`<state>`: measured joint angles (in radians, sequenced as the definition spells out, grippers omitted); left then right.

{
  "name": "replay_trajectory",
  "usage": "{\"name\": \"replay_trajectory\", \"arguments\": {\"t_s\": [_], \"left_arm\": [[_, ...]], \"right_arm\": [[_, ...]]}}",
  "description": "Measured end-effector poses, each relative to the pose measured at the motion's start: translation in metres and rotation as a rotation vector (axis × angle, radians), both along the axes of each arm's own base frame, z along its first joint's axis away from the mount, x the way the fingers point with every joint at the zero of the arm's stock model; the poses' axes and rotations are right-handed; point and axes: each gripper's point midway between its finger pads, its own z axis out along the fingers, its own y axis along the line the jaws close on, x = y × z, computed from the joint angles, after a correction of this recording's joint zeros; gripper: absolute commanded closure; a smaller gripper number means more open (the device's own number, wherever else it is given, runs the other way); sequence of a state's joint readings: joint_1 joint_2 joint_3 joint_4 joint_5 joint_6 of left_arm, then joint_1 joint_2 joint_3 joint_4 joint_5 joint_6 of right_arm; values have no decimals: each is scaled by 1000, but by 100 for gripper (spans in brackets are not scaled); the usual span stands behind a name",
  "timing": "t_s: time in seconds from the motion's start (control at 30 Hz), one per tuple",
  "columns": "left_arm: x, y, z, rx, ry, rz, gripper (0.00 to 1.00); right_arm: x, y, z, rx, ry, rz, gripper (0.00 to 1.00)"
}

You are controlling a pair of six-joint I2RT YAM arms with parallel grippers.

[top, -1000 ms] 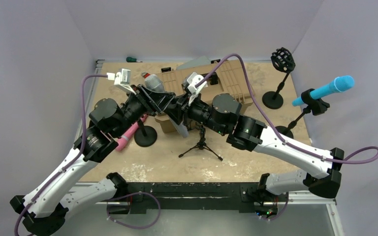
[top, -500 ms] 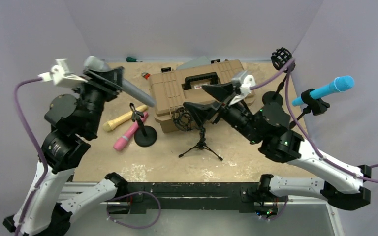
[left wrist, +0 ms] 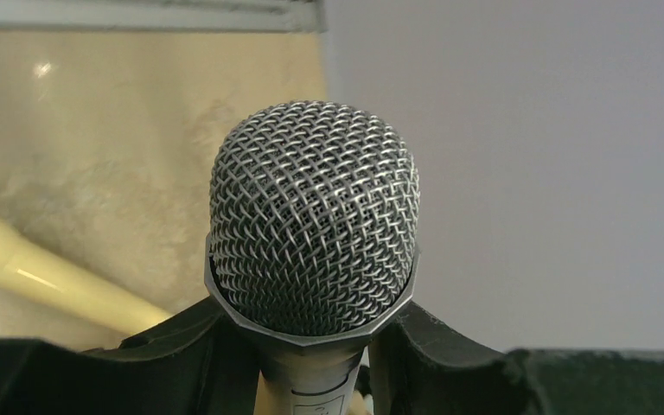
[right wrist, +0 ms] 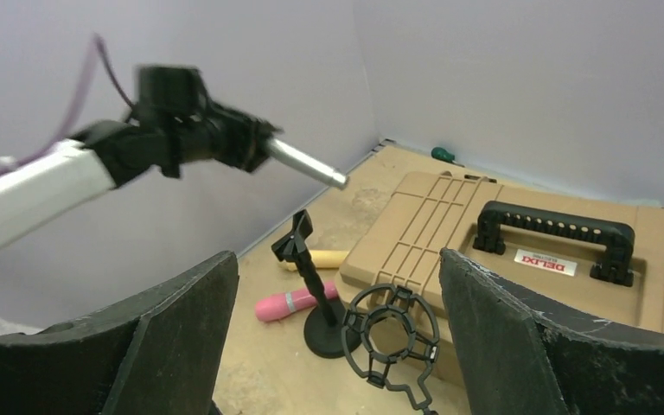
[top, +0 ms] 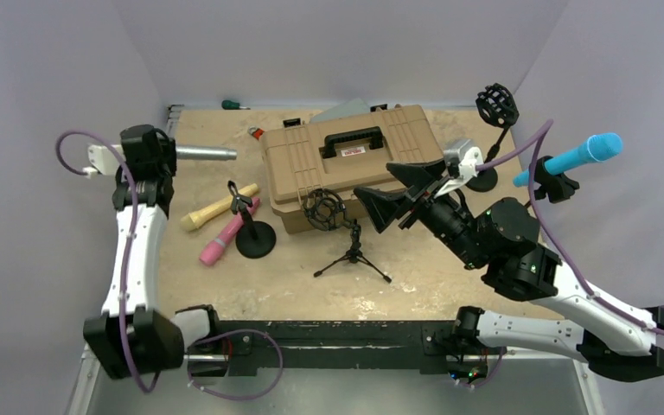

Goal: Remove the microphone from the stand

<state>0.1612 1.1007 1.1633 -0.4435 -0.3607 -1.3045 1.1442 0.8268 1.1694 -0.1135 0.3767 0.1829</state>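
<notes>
The grey microphone (top: pixel 205 154) hangs level over the table's far left, out of the stand, with my left gripper (top: pixel 157 154) shut on it. In the left wrist view its mesh head (left wrist: pixel 313 238) fills the middle, and the black fingers (left wrist: pixel 181 350) clamp the body just below it. The tripod stand (top: pixel 351 252) sits in front of the toolbox, its black cage mount (top: pixel 323 210) empty. My right gripper (top: pixel 376 182) hovers just right of the mount, open, nothing between its fingers (right wrist: pixel 181 328). From the right wrist, the empty mount (right wrist: pixel 393 333) and the held microphone (right wrist: pixel 307 164) both show.
A tan toolbox (top: pixel 354 160) sits mid-table. A pink microphone (top: pixel 223 239), a cream one (top: pixel 216 207) and a round-base clip stand (top: pixel 253 233) lie to the left. At right stand a blue microphone (top: pixel 581 156) in its stand and another cage stand (top: pixel 495 105).
Both arms were crowded over the tripod stand. The left arm has swung back to the far left with the grey microphone; the right gripper has opened and drawn back to the right.
</notes>
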Motion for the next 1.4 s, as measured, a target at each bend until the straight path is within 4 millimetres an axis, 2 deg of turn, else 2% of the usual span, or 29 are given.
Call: {"name": "replay_trajectory", "arguments": {"t_s": [0.13,0.2,0.5,0.63,0.7,0.83,1.2,1.23,1.27,1.4], "left_arm": [[28,15,-102,-220,150,103,100],[39,17,-133,-289,198,139,100],[69,22,-219,-460,278,241,100],[71,22,-254,-495,335,262,100],[70,22,-261,-497,351,266,100],[67,23,-263,-510,357,274,100],[38,18,-284,-541,497,305,100],[36,17,-285,-544,510,307,59],[35,16,-286,-548,521,307,62],[33,13,-286,-564,545,298,45]], "right_arm": [[-1,-11,0,10,16,-24,16],[-1,-15,-2,9,24,-32,16],[2,-17,-7,2,46,-55,16],[5,-18,-15,-25,61,-74,16],[6,-18,-18,-34,65,-78,16],[6,-17,-23,-44,71,-81,16],[7,-17,-26,-44,77,-83,16],[7,-17,-26,-42,79,-86,16],[7,-18,-26,-38,80,-88,16],[7,-21,-26,-29,85,-94,17]]}}
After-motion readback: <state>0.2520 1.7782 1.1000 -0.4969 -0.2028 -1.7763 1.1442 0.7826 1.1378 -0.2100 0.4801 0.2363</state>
